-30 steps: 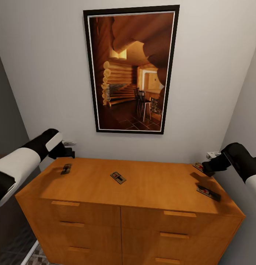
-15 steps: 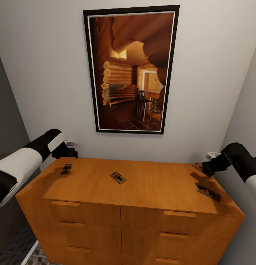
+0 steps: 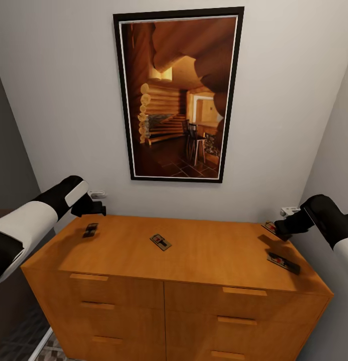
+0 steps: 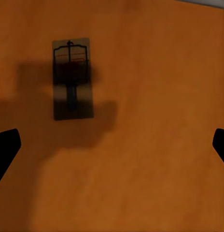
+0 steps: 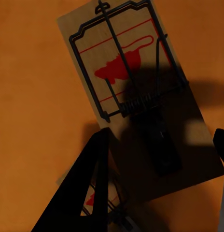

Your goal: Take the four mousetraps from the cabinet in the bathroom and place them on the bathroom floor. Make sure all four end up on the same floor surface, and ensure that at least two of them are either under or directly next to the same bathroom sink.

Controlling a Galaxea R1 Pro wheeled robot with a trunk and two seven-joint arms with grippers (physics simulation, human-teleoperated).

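Atop the orange-brown cabinet [image 3: 194,253], three mousetraps are seen lying flat and one is held up in the right gripper, none yet moved to the floor. One mousetrap [image 3: 90,230] lies at about ten o'clock on the top, another [image 3: 160,242] near the middle, a third [image 3: 270,227] is held above the top at two o'clock near the back edge, and a fourth [image 3: 283,262] lies at three o'clock near the right edge. The left gripper [image 3: 95,207] is held above the ten o'clock trap [image 4: 72,79], its dark fingertips [image 4: 6,145] spread wide and nothing between them. The right gripper [image 3: 283,228] holds the two o'clock trap [image 5: 136,92] off the surface, its fingers at the board's two side edges. A framed picture [image 3: 179,95] hangs on the wall behind.

Trouble is to be expected from how thin the boards are: a finger could be scraped along the wood and the trap pushed rather than pinched, possibly over the back edge. The left trap sits off-centre between the fingers, so a closing there could well miss it.
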